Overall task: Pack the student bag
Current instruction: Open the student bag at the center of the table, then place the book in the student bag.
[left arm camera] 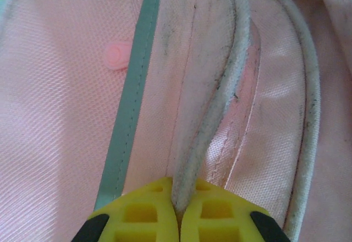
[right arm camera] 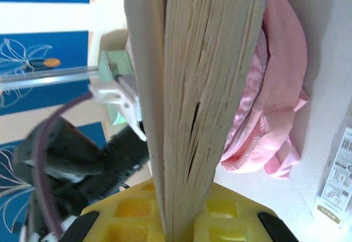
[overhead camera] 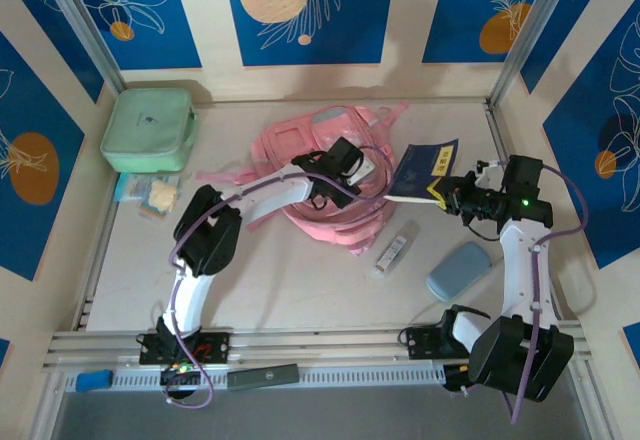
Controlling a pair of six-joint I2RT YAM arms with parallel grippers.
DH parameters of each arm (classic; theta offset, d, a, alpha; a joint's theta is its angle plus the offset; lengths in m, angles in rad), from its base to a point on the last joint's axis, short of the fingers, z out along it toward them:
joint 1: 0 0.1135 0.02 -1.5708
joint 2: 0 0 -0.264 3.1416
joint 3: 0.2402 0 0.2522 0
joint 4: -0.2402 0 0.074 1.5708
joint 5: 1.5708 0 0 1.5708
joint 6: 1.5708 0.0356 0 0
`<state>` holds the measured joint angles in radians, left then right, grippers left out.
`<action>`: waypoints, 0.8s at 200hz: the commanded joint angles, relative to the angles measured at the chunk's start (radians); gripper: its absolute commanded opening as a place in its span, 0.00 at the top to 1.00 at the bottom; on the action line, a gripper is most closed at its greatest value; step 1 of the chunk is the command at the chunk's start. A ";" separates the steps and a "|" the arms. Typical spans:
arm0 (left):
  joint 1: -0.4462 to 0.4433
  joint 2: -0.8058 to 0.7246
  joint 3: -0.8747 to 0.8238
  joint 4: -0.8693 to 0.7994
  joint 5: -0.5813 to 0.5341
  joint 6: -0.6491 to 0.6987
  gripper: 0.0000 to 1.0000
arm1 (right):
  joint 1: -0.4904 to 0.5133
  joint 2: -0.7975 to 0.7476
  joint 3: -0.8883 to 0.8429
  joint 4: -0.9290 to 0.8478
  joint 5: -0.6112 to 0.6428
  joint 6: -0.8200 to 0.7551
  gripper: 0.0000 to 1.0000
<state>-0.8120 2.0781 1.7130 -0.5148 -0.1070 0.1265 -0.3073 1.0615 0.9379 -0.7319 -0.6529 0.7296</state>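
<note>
We find the student bag (overhead camera: 330,195) lying flat at the centre of the table (overhead camera: 300,295) in the top view, pink, with its straps spread toward the upper right and to the left.

The left fingers (left arm camera: 144,215) are closed tight on a soiled, piped seam (left arm camera: 220,99) of the bag, which rises from between the yellow pads at the bottom centre of the left wrist view. Left of the seam we note a teal trim strip (left arm camera: 129,104) and, further left, a pink snap button (left arm camera: 116,55).

The right fingers (right arm camera: 231,214) are clamped on a book (right arm camera: 209,88) held on edge, its page block running up the middle of the right wrist view. In the top view the book's dark blue cover (overhead camera: 425,170) sits just right of the bag, its left edge at the bag's rim; we cannot tell whether they touch.

Other items on the table:
- A mint-green zipped case (overhead camera: 148,128) at upper left, well apart from the bag.
- Small packets (overhead camera: 150,195) just below that case.
- A labelled tube-shaped pack (overhead camera: 395,250) below right of the bag.
- A blue-grey oval case (overhead camera: 458,270) further right, near the right arm.
</note>
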 commanded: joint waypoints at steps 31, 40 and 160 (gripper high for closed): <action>0.070 -0.252 0.012 -0.069 -0.153 0.001 1.00 | 0.125 -0.020 0.072 -0.147 0.079 -0.081 1.00; 0.076 -0.276 0.025 -0.085 -0.174 0.000 1.00 | 0.154 -0.025 0.066 -0.158 0.098 -0.080 1.00; 0.089 -0.422 -0.006 -0.085 -0.147 -0.019 1.00 | 0.677 0.406 0.070 0.408 0.146 0.026 1.00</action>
<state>-0.7284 1.7329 1.6947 -0.6605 -0.2440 0.1295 0.3542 1.3579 0.9436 -0.4911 -0.5064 0.7837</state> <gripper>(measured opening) 0.073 0.106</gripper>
